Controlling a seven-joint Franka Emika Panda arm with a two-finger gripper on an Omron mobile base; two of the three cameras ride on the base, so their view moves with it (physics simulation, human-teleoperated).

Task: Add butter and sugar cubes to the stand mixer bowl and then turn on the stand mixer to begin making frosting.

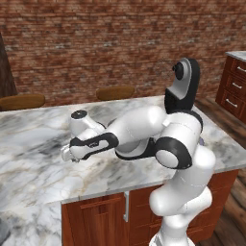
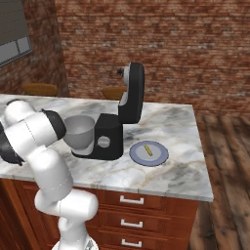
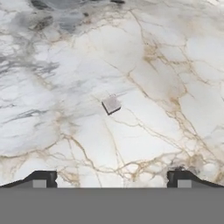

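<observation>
A single whitish sugar cube (image 3: 111,104) lies on the marble counter straight below my gripper (image 3: 111,180), whose dark fingertips (image 3: 43,179) stand wide apart and open. In the left base view the gripper (image 1: 67,155) hangs low over the counter's left part. The black stand mixer (image 2: 110,139) stands with its head tilted up, the grey stand mixer bowl (image 2: 79,131) on its left. The butter (image 2: 149,150), a thin pale-yellow stick, rests on a grey-blue plate (image 2: 158,157) right of the mixer.
The marble counter (image 1: 38,178) ends in a front edge close under my arm, with wooden cabinet fronts below. Two wooden stools (image 1: 21,101) stand behind the counter. A drawer cabinet (image 1: 235,86) stands at the far right, with a brick wall behind.
</observation>
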